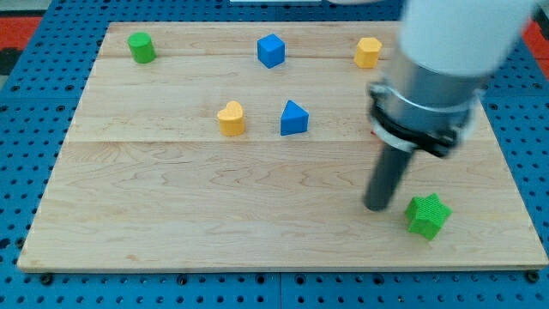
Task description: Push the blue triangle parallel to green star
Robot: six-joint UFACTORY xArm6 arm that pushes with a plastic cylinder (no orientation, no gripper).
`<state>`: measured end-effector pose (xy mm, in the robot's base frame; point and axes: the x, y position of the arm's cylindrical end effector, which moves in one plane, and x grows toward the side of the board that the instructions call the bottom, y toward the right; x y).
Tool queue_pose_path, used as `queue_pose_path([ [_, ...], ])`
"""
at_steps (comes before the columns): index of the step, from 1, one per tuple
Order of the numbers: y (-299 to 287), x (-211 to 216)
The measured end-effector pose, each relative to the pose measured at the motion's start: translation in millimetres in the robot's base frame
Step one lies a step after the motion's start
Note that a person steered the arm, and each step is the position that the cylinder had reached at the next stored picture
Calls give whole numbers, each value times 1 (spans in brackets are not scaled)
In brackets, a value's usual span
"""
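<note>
The blue triangle (293, 118) lies on the wooden board (171, 206) near the middle, a little toward the view's top. The green star (428, 215) lies near the board's bottom right. My tip (376, 207) rests on the board just left of the green star, close to it but apart. The tip is well below and to the right of the blue triangle. The arm's body hides part of the board at the upper right.
A yellow heart-shaped block (231, 118) sits just left of the blue triangle. A blue cube (270, 50) and a yellow block (368, 51) lie near the top edge. A green cylinder (141, 47) stands at the top left.
</note>
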<state>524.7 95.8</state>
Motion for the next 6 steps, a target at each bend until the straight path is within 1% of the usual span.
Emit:
queue_pose_path([
  [1, -10, -67],
  [2, 0, -124],
  [3, -54, -138],
  [4, -85, -96],
  [5, -123, -75],
  [6, -133, -92],
])
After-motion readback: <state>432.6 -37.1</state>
